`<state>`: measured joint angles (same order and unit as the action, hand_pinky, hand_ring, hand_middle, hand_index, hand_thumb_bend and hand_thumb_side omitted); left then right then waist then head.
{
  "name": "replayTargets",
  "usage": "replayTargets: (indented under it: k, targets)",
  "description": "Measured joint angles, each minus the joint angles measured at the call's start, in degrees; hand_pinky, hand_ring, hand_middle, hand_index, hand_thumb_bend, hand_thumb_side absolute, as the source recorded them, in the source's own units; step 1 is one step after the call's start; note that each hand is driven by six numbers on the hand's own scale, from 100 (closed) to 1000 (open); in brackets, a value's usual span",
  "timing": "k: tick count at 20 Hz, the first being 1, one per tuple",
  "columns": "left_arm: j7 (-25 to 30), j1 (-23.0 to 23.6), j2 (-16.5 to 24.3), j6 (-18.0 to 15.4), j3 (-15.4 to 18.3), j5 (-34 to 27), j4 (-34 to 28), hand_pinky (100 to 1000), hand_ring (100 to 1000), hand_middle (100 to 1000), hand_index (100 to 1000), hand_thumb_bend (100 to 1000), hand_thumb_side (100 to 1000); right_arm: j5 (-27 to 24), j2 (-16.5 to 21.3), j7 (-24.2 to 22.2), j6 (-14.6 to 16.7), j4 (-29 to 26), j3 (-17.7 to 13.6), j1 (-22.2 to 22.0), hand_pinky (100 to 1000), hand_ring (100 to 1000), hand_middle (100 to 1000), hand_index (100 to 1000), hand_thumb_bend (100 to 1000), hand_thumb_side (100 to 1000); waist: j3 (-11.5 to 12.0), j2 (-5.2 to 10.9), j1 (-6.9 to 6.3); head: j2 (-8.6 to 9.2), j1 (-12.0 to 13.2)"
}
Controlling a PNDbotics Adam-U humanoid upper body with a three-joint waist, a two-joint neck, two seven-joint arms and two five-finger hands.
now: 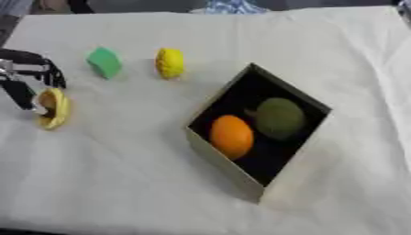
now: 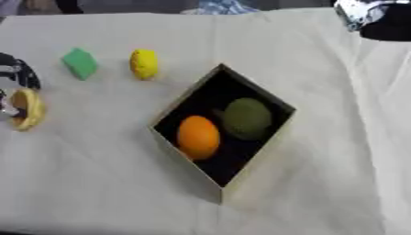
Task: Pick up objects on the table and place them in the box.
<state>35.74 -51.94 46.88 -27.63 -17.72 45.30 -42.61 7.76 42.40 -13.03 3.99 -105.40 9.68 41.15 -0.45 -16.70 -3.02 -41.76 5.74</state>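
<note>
Nearest me the white cloth is bare and creased, it covers the whole table. Box sits past that, turned corner-on, dark inside, with an orange ball in its near-left part and a dull green ball just beside it, the two nearly touching.

My left hand comes in at the left edge, well apart from the box. Its dark fingers curl down over the top of a yellow ring-shaped piece, with another finger in front of its left face, so I read it as pinching that piece. Can't tell if the piece is lifted or resting on the cloth. In the right eye the hand is mostly cut off, only a bit of it shows at the border with the yellow piece by it, so the left eye is the one to trust for the grasp.

Further out from those fingers, a green block lies tilted on the cloth, and a yellow lump sits near it on the side toward the box. Both are apart from each other and from the hand.

Right eye only: a black and silver shape in the far right corner, can't make out fingers there. At the far table edge, dark floor and a scrap of blue patterned fabric
</note>
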Motion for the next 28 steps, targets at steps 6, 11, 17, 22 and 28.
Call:
replayTargets:
  k: [6, 11, 17, 22, 28]
  targets:
    - [-0.3, 3.7, 2.1, 0.6, 0.0, -5.4, -9.6, 716, 641, 551, 680, 232, 116, -1.5, -0.7, 2.0, -0.7, -0.8, -1.7, -2.1, 912, 911, 690, 800, 100, 341, -0.5, -0.02, 0.18, 0.02, 0.1]
    - [-0.7, 6.7, 6.4, 4.4, 1.5, -10.9, -23.3, 715, 644, 559, 689, 235, 100, -5.0, -2.0, 5.0, -1.3, -1.6, -3.1, -4.3, 916, 918, 694, 799, 100, 403, -0.6, -0.05, -0.09, 0.03, 0.2]
    - [-2.3, 5.7, 8.1, 7.8, 3.3, -14.0, -36.5, 720, 638, 556, 689, 223, 100, -6.6, -3.5, 6.6, -2.1, -2.4, -4.2, -5.9, 916, 916, 687, 778, 100, 405, -0.4, -0.02, -0.40, 0.03, 0.1]
    - [-3.4, -0.4, 4.7, 8.8, 0.1, -17.8, -42.8, 722, 627, 550, 685, 178, 100, -7.0, -5.0, 6.9, -2.5, -3.1, -4.5, -6.2, 917, 915, 685, 775, 100, 410, 0.1, 0.56, -0.56, 0.03, -0.3]
    - [-2.4, -9.7, -7.9, 11.3, -6.4, -20.8, -44.2, 724, 616, 542, 682, 145, 106, -7.0, -6.6, 6.5, -3.1, -3.5, -4.6, -6.4, 917, 915, 685, 773, 100, 411, 0.6, 1.20, -0.71, 0.02, -1.4]
